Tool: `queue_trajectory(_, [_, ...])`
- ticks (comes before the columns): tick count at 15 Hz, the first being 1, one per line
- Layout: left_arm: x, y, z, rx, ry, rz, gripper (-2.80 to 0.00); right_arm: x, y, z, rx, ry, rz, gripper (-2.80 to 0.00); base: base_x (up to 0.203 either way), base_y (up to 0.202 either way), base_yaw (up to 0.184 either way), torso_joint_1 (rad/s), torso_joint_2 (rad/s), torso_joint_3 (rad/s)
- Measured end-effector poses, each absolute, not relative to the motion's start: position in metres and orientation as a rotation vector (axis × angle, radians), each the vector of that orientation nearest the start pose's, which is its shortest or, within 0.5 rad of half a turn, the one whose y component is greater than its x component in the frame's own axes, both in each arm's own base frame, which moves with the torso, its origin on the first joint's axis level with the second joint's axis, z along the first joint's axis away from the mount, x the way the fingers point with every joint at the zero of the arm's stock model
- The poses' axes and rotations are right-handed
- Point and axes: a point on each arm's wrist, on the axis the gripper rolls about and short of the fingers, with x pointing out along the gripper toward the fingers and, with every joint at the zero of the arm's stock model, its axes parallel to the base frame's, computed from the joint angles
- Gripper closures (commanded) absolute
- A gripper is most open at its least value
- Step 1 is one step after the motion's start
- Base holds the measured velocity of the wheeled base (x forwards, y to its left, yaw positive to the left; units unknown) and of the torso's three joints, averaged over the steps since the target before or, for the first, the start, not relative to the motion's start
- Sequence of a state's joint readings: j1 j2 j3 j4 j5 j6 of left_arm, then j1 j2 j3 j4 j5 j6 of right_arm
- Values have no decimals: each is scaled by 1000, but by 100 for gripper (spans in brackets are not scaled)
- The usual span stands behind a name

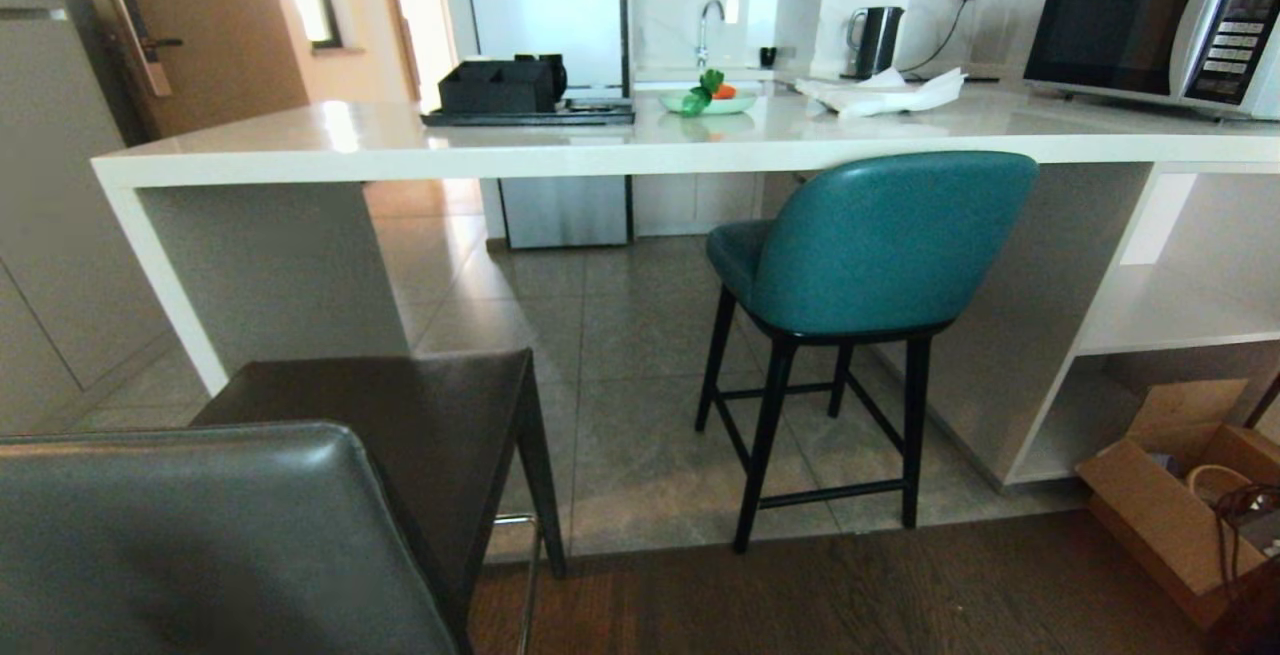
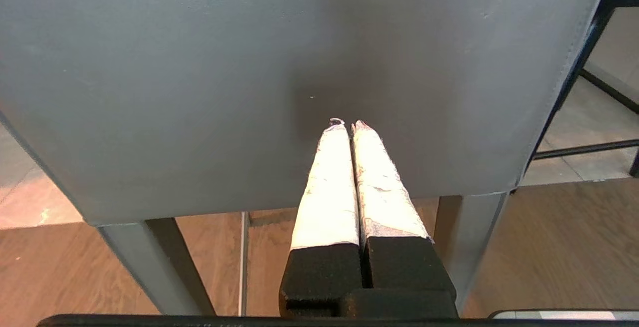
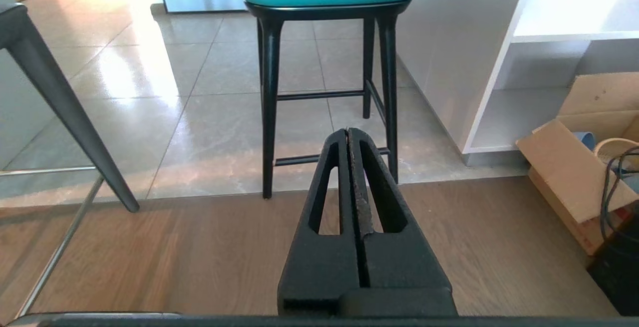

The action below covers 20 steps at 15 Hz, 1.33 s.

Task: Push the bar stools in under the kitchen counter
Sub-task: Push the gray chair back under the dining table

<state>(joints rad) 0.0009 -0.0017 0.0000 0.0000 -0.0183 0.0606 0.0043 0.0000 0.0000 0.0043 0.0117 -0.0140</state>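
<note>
Two stools on record: teal stool point(image 1: 870, 245) sitting tucked at the worktop point(image 1: 620, 140), grey stool point(image 1: 300, 495) standing well out from it, left hand point(image 2: 348, 125), fingers together, pressing its backrest and needing a straight forward push, right hand point(image 3: 348, 132) closed, idling nearby

The left end effector point(image 2: 348, 125) has two long tapering fingers point(image 2: 327, 187) wrapped in worn whitish tape, frayed at the tips, set in blocky black bases on a black mount. The right end effector point(image 3: 348, 132) is bare black throughout, each finger point(image 3: 327, 187) a slim wedge with a long triangular cut-out, and a rough, scuffed strip lines the inner edge.
</note>
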Motion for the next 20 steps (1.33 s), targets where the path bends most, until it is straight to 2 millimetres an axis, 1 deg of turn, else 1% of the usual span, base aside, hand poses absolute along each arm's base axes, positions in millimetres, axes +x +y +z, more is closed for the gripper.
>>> queue_trajectory(2, [-23,0,75,61,-2,-17,0,-23,0,75,-14,4,16,0,-31,0,0,4,2,-1])
queue_trajectory(8, [-23,0,75,61,0,-15,0,-23,0,75,-13,5,16,0,-177,0,-2,1,2,2])
queue_trajectory(13, [-23,0,75,61,-1,-18,0,-23,0,75,-13,4,16,0,0,0,0,0,0,0])
queue_trajectory(15, [-23,0,75,61,-2,-17,0,-23,0,75,-13,4,16,0,5,90,-1,-1,1,7])
queue_trajectory(20, [-23,0,75,61,-2,-17,0,-23,0,75,-13,4,16,0,0,190,-1,0,1,5])
